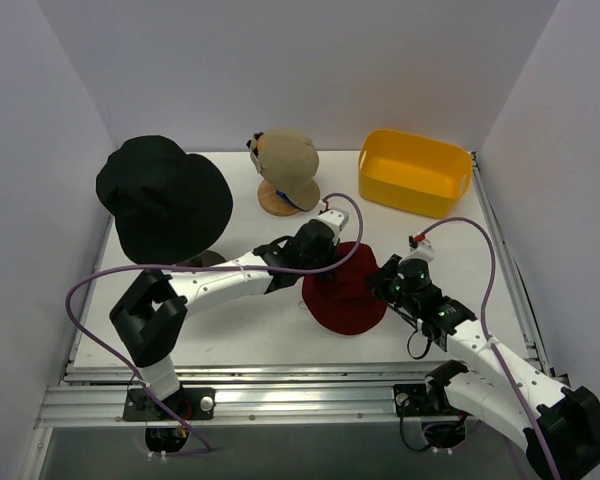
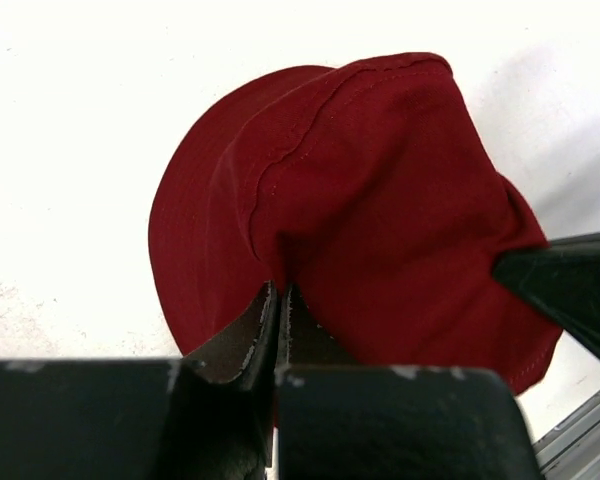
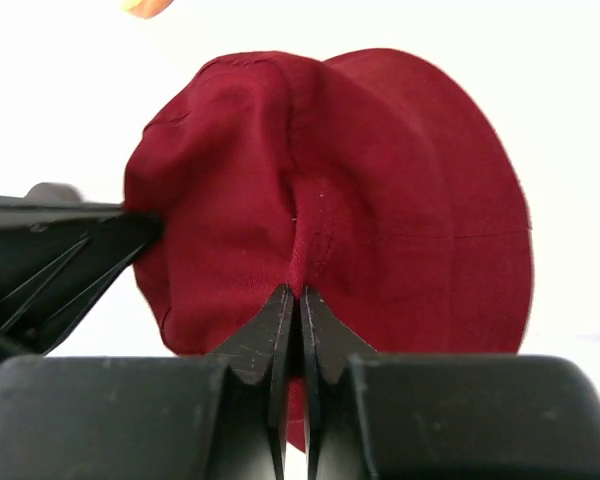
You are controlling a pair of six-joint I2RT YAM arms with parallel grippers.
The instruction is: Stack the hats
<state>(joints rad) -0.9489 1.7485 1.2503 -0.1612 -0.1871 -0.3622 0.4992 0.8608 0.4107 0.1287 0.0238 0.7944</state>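
The dark red bucket hat (image 1: 345, 290) is at the table's middle, held from both sides. My left gripper (image 1: 325, 252) is shut on a fold of it at its left edge; the left wrist view shows the red hat (image 2: 380, 200) pinched at my gripper (image 2: 280, 290). My right gripper (image 1: 385, 277) is shut on its right edge; the right wrist view shows the red hat (image 3: 380, 180) pinched at my gripper (image 3: 300, 292). The black bucket hat (image 1: 165, 195) sits raised at the back left. The tan cap (image 1: 288, 158) sits on a head form. The blue cap is partly in view under the tan cap.
A yellow bin (image 1: 415, 172) stands at the back right. A round wooden base (image 1: 277, 200) lies under the tan cap. White walls close in on the left, the back and the right. A purple cable (image 1: 480, 240) loops over the right arm.
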